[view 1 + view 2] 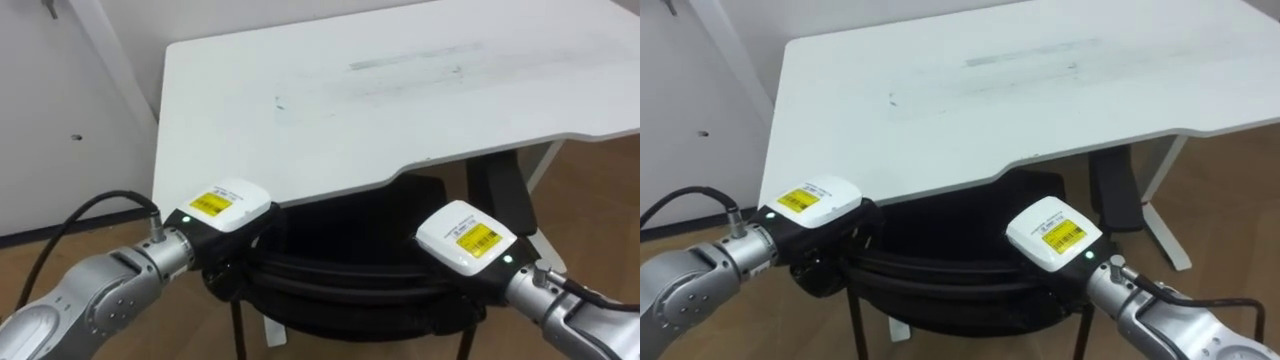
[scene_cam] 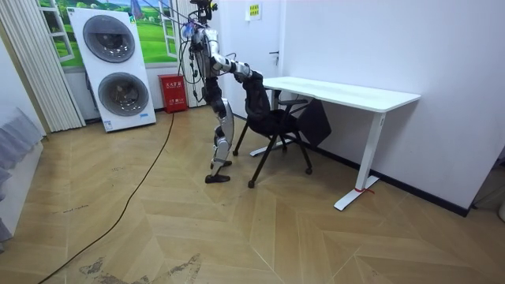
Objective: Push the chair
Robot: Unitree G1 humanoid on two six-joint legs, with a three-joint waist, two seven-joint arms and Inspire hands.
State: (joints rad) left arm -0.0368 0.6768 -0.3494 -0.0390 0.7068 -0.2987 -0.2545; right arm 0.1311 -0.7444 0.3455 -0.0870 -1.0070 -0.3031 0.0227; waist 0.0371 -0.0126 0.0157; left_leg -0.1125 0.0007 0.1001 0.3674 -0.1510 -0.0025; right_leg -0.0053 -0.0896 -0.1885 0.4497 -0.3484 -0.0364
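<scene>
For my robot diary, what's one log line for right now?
step: push chair | left hand: on chair back | right hand: on chair back | chair: at desk near edge

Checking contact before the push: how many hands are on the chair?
2. On the chair, the left hand sits at the left end of the backrest top, the right hand at the right end. Their grip is hidden.
</scene>
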